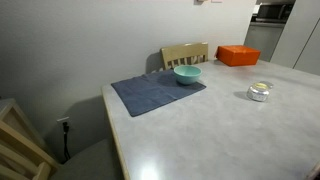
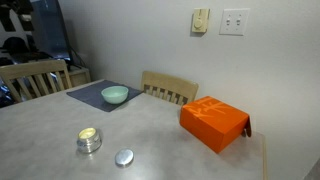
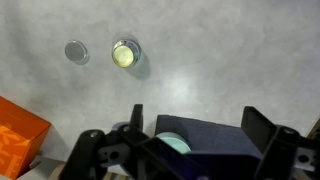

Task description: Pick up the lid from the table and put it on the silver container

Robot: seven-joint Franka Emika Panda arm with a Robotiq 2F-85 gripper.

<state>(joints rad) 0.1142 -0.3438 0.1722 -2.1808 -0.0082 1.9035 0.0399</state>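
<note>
Jaws: spread wide with nothing between them, hanging high above the bench (image 2: 190, 160), over bare bench to the side of the teal bowl (image 3: 172, 146) on its blue mat (image 3: 215, 135).
Lid (image 3: 76, 50): a small round disc lying flat on bare bench, just beside the silver container and not touching it; it also shows in an exterior view (image 2: 124, 157).
Silver container (image 3: 125, 54): upright with its top open, seen in both exterior views (image 2: 89, 139) (image 1: 259, 92), well apart from the bowl and the orange box (image 2: 214, 123).
Step in hand: by my judgement nothing is begun; I have yet to cross to the lid and come down.
Risk, grasp: the lid looks thin and offers little edge. If I go too low my jaws will jam on the bench; too high and they close on air.
Risk, slide: the bench looks smooth, so an uneven squeeze could push the lid away or flip it.
Risk, neighbour: lid and container sit close, so with the jaws this wide one side may land on the container and knock it.
Risk, wrong target: the bowl lies off to one side and is not the container.
Risk, seating: the container is small and probably light. A lid set down off-centre may sit cocked on the rim or shove the container aside.
Unclear: whether the lid has a knob, I cannot tell.
</note>
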